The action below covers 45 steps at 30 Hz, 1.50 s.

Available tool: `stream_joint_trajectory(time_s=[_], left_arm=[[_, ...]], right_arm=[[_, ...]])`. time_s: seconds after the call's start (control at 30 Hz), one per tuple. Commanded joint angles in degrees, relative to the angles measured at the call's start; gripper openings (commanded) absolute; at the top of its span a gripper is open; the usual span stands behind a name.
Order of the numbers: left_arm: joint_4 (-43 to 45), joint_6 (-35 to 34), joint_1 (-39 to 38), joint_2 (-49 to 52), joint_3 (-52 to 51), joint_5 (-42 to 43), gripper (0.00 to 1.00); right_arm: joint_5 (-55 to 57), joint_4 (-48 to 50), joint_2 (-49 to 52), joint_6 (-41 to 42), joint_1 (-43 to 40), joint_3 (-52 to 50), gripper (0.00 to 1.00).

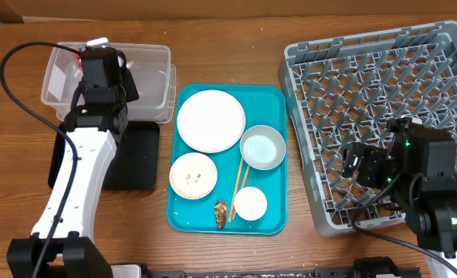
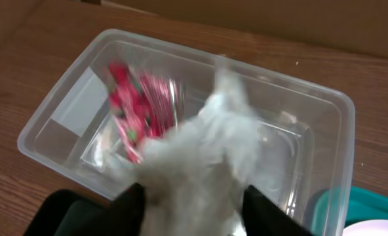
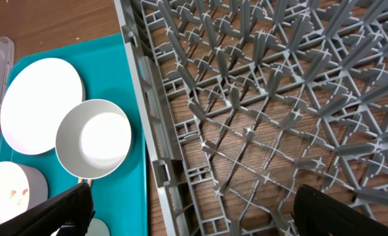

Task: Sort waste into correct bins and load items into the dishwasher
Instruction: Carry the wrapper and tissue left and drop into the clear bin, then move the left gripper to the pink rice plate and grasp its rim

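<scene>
Wooden surface, clear plastic tub at its far left: the left gripper hangs straight above it, crumpled white napkin between its jaws, whether clamped or let go I cannot tell.

left arm extended forward, wrist pitched down; left gripper fingers parted. right arm folded low at its base; right gripper aimed downward, fingers spread wide.
</scene>
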Motion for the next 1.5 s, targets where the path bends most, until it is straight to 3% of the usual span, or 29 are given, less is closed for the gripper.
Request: stream_joint_trajectory(time_s=[0.0, 0.23, 0.67, 1.0, 1.37, 1.47], left_arm=[[0.02, -0.13, 0.2, 0.94, 0.24, -0.5, 0.57], [-4.26, -0.13, 0.17, 1.33, 0.22, 5.97, 0.68], [-10.12, 0.2, -0.61, -0.2, 0.35, 18.49, 0.67], [-19.58, 0.33, -9.35, -3.48, 0.37, 28.33, 0.67], [-24.24, 0.83, -21.22, -1.14, 0.35, 25.99, 0.66], [-27.82, -3.04, -22.08, -1.14, 0.35, 28.65, 0.62]], right_arm=[[-0.04, 0.31, -0.2, 0.04, 0.2, 1.66, 1.0], [-0.02, 0.31, -0.2, 0.04, 0.2, 1.66, 1.0], [-0.02, 0.28, -0.15, 0.04, 0.2, 1.62, 1.0], [-0.07, 0.28, 3.15, 0.07, 0.2, 1.62, 1.0], [-2.21, -0.37, 4.52, 0.04, 0.22, 1.62, 1.0], [-2.19, -1.03, 4.52, 0.02, 0.2, 1.62, 1.0]])
